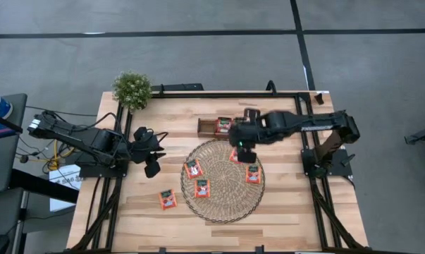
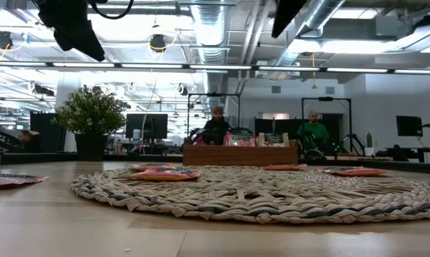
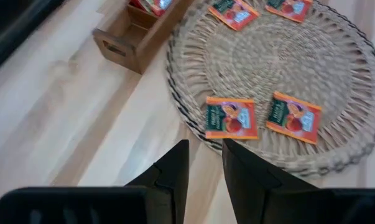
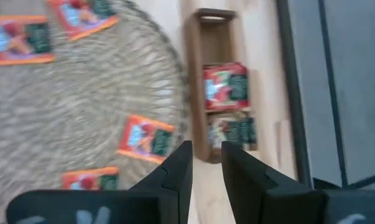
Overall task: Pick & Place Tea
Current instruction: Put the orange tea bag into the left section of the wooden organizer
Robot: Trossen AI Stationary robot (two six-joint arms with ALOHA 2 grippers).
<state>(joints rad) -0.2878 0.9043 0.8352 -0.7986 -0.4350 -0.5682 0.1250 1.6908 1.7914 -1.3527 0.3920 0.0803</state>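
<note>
High view: right jaws (image 1: 246, 156) parted a crack, empty, over mat (image 1: 223, 201) for another tea sachet (image 1: 253, 175); left jaws (image 1: 152, 168) likewise, parked desk-side.

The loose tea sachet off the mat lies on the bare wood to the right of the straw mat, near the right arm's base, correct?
Not quite. The tea sachet off the straw mat does lie on bare wood, but to the mat's left, on the left arm's side of the table. The high view shows this.
</note>
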